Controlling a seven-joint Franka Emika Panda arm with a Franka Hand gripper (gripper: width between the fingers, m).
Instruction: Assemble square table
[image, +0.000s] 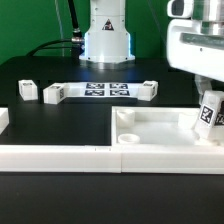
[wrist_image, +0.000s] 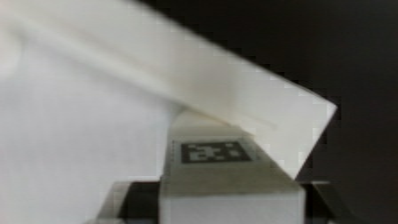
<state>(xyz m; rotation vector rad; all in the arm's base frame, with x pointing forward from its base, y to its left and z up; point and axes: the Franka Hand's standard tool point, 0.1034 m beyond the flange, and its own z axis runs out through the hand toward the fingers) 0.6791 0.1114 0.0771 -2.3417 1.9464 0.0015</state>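
Gripper: the gripper (image: 206, 100) (wrist_image: 217, 196) hung at the exterior view's right, its jaws closed narrowly on a held leg (image: 208, 116) (wrist_image: 215, 160).
Held leg: a small white block with a black-and-white tag on the face toward the camera. It was tilted, with its lower end down inside the tray near the corner on the exterior view's right.
Contact: I could not tell whether the lower end of the leg was seated in the top or only resting on it.
Square table top (image: 165, 128) (wrist_image: 98, 110): it lay flat on the black table (image: 60, 125), low on the exterior view's right with its raised rim up. In the wrist view its white corner filled most of the picture, just beyond the tagged leg.
Holes: two round sockets showed near the top's edge on the exterior view's left.
Border rail (image: 60, 158): a long white one ran along the front, touching the top's near rim.
Marker board (image: 100, 90): it lay flat mid-table, behind the top.
Loose legs: first leg block (image: 27, 90) stood well off to the exterior view's left, second leg block (image: 52, 95) was at the marker board's left end, and third leg block (image: 148, 88) was at its right end.
Robot base (image: 106, 40): it stood white at the back, behind the marker board.
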